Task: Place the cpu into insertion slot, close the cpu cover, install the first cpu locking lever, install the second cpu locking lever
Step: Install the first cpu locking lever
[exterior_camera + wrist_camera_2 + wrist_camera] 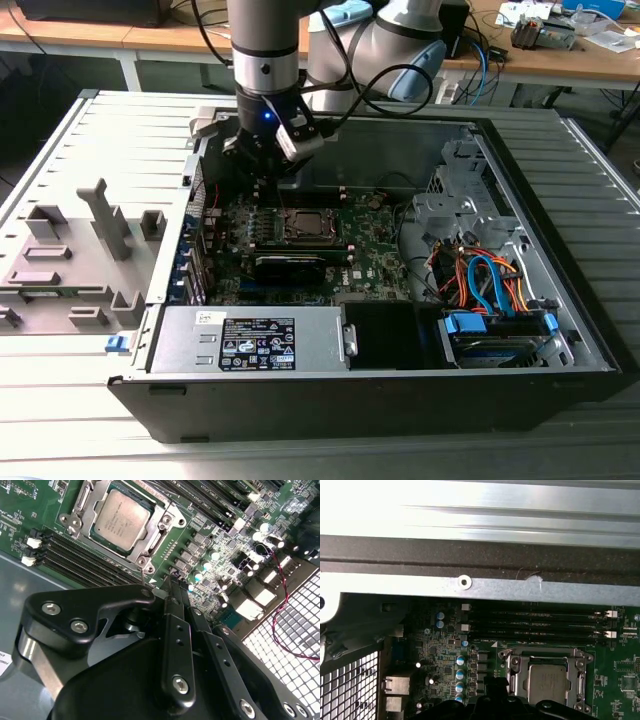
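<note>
The cpu (121, 519) lies flat in the insertion slot (70, 520) on the green board, its silver-grey top facing up. The cpu cover (159, 511) rests down around the chip's edges. In the first wrist view the cpu (547, 682) sits inside the same silver frame (516, 679). My gripper (172, 582) hovers just off one corner of the socket, fingers together and nothing seen between them. In the exterior view my gripper (262, 178) hangs over the board, a little to the exterior view's left of the insertion slot (305, 225). I cannot tell how the thin levers along the frame stand.
Black memory slots (75, 555) run beside the socket, with capacitors (212, 556) and rear ports (250, 607) close to my fingertips. A long black card (290, 265) lies in front of the socket. The case wall (480, 587), the power supply (255, 340) and the drive cables (485, 280) hem in the board.
</note>
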Motion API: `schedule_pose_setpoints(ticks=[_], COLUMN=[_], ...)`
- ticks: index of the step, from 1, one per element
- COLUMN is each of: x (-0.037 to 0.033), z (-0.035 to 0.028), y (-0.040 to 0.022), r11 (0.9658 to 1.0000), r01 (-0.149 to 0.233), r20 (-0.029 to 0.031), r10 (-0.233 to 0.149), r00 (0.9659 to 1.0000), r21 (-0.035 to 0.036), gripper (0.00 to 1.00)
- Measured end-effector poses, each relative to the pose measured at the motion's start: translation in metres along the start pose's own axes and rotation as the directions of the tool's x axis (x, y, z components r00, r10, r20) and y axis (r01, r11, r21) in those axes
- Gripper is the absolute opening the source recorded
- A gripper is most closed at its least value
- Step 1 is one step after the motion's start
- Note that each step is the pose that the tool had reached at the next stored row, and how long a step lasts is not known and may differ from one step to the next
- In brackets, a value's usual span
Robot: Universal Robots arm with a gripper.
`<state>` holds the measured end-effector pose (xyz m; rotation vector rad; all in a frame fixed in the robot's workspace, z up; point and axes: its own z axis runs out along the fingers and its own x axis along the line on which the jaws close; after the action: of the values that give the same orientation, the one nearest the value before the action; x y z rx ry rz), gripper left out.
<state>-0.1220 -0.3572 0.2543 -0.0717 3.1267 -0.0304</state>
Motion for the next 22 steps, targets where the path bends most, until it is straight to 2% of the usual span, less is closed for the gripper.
schedule_pose_setpoints(ticks=[10, 16, 19, 22], x=[0.0034, 0.0072, 0.0084, 0.0086], z=[-0.0003, -0.0063, -0.0074, -0.0075], y=[0.0012, 0.0014, 0.0038, 0.0096], r11=[1.0000, 1.0000, 1.0000, 1.0000], r01=[0.000, 0.000, 0.000, 0.000], r20=[0.0002, 0.0016, 0.0018, 0.0019], r10=[0.000, 0.000, 0.000, 0.000], r00=[1.0000, 1.0000, 1.0000, 1.0000], r21=[-0.0002, -0.0002, -0.0002, -0.0002], gripper=[0.11, 0.11, 0.11, 0.11])
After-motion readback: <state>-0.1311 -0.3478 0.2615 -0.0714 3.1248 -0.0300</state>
